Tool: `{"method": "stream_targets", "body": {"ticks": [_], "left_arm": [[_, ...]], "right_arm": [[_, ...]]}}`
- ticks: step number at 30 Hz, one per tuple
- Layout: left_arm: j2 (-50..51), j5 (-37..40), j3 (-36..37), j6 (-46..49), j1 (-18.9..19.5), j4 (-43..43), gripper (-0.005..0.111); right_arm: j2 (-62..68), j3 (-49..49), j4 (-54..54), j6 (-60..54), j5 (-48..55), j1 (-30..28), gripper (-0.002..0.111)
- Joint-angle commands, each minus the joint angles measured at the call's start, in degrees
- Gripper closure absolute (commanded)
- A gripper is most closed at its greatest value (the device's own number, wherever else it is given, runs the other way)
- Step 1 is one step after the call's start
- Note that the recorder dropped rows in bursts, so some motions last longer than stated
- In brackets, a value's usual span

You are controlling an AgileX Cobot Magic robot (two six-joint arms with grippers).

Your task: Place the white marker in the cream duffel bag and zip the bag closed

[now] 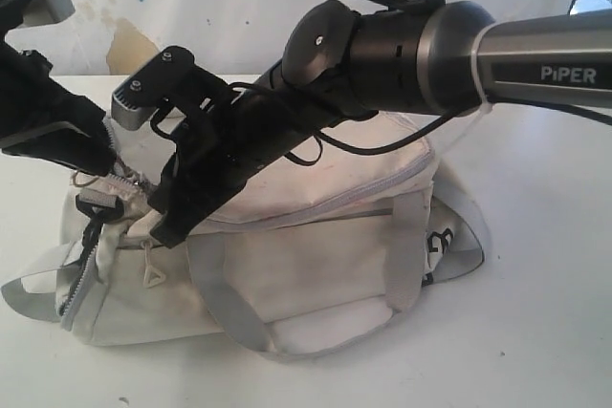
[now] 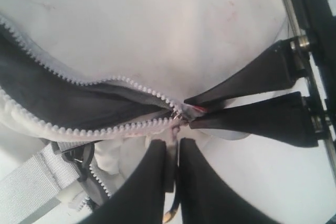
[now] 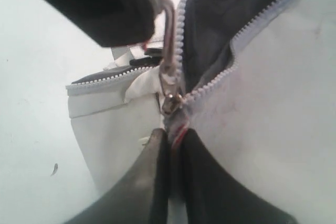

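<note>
Status:
- cream duffel bag (image 1: pixel 316 265) lies on the white counter (image 1: pixel 535 332), centre to lower left of the exterior frame. A pale grey webbing strap (image 1: pixel 215 303) loops down its front.
- Both arms meet at the bag's left end, left of centre in the exterior frame. The right arm reaches in across the top of the bag from the upper right.
- left hand (image 2: pixel 172 148): closed. Its 2 fingers are pressed together on the metal zipper pull (image 3: pixel 169 40), which runs from the slider (image 3: pixel 170 100) to its fingertip in the upper left of the right wrist frame.
- right hand (image 3: pixel 175 136): closed. It pinches a thin red-edged bit of the bag's seam just beside the slider, on the closed side.
- The 2 hands are nearly tip to tip, with the slider between them.
- Zipper: open on 1 side of the slider. The teeth (image 2: pixel 79 80) spread apart toward the left of the left wrist frame, with dark grey lining (image 2: pixel 63 98) showing in the gap.
- A black buckle (image 2: pixel 79 153) on webbing sits lower left in the left wrist frame, below the open teeth.
- white marker: can't tell where it is from any of the 3 views.
</note>
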Motion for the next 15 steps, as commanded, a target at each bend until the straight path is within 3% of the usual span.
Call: {"method": "stream_targets", "body": {"ticks": [1, 8, 15], "left_arm": [[-0.7, -2.1, 0.0, -2.9, 0.1, -0.2, 0.107], [-2.5, -0.3, 0.0, -10.5, 2.0, -0.1, 0.107], [-8.5, 1.1, 0.0, -11.1, 5.0, 0.1, 0.107]], "right_arm": [[-0.1, 0.1, -1.9, 1.4, 2.1, 0.1, 0.108], [-0.6, 0.1, -7.1, 6.9, 2.7, 0.1, 0.108], [-1.8, 0.1, -8.0, 8.1, -0.1, 0.1, 0.108]]}}
